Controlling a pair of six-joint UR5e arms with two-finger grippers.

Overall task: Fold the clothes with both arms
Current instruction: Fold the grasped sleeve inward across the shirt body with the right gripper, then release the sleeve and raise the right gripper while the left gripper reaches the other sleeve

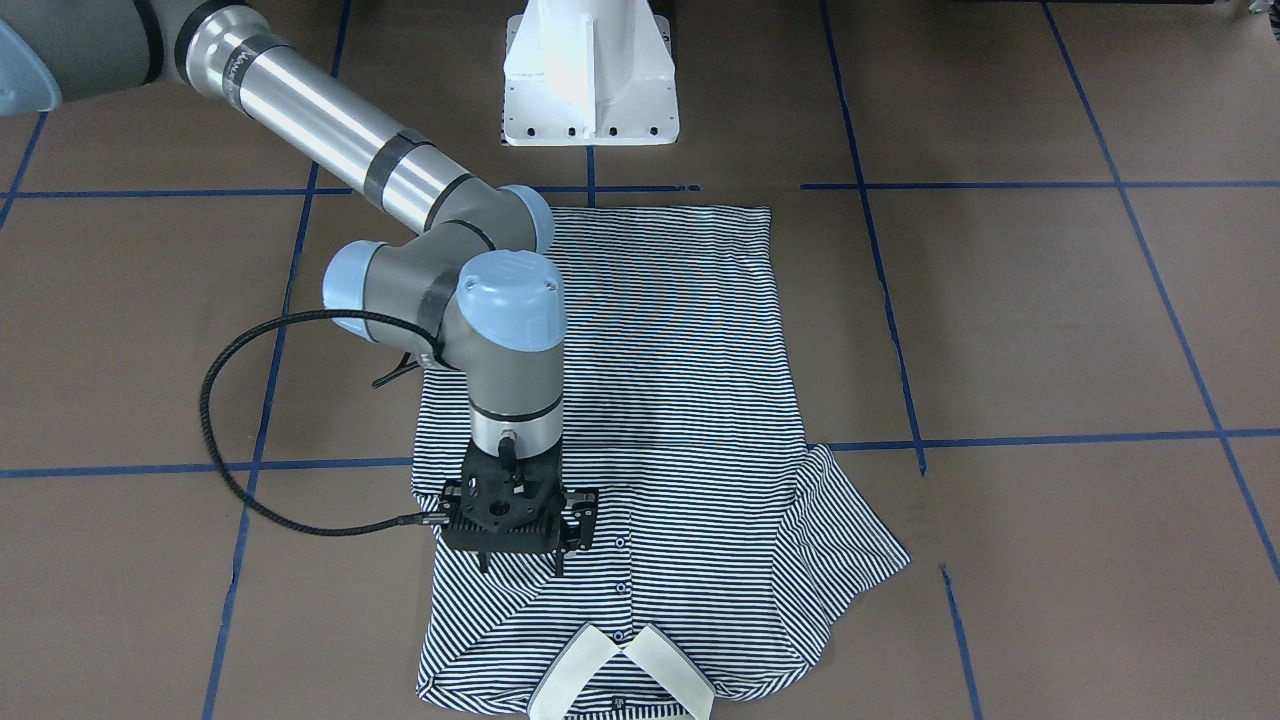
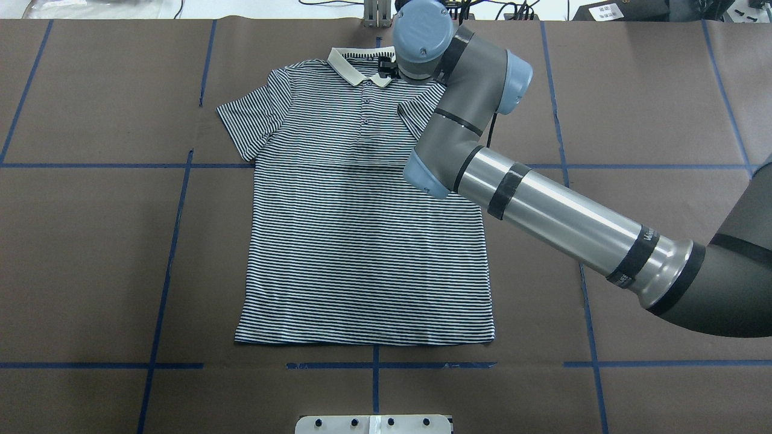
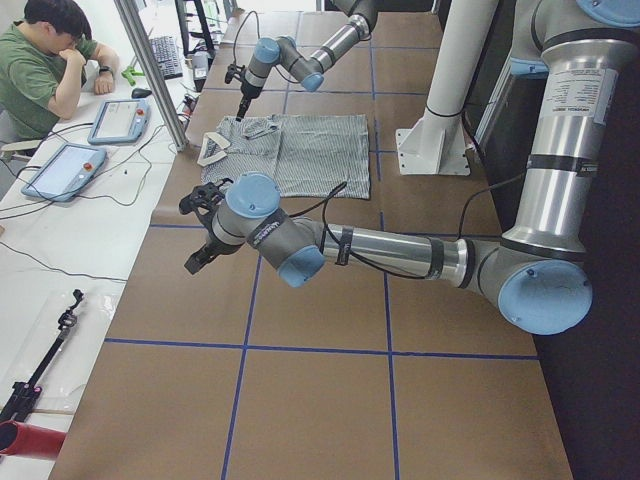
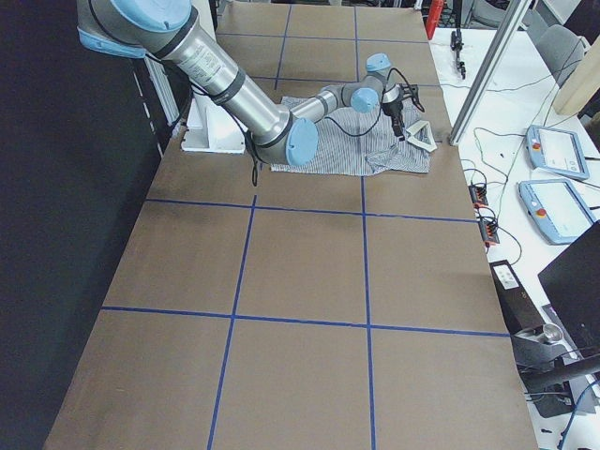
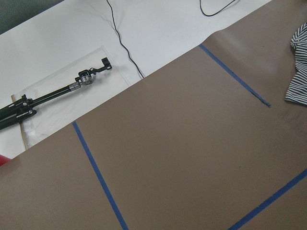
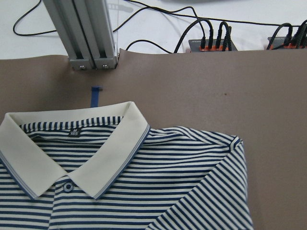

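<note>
The striped polo shirt (image 2: 362, 241) lies flat, face up, on the brown table, collar (image 2: 350, 63) away from the robot. One sleeve (image 2: 416, 114) is folded in over the chest, while the other (image 2: 247, 120) is spread out. My right gripper (image 1: 520, 566) hangs close over the shoulder beside the collar (image 1: 680, 670), fingers apart and holding nothing. The right wrist view shows the collar (image 6: 110, 158) and the folded sleeve, but no fingers. My left gripper (image 3: 196, 260) hovers over bare table well away from the shirt (image 3: 300, 150); I cannot tell if it is open or shut.
The white pedestal base (image 1: 590, 80) stands behind the shirt's hem. An aluminium post (image 6: 86, 33) rises just past the collar at the table's far edge. A person (image 3: 40, 70) sits at a side table with control tablets (image 3: 65, 170). A black tool (image 5: 48, 93) lies beyond the table's end.
</note>
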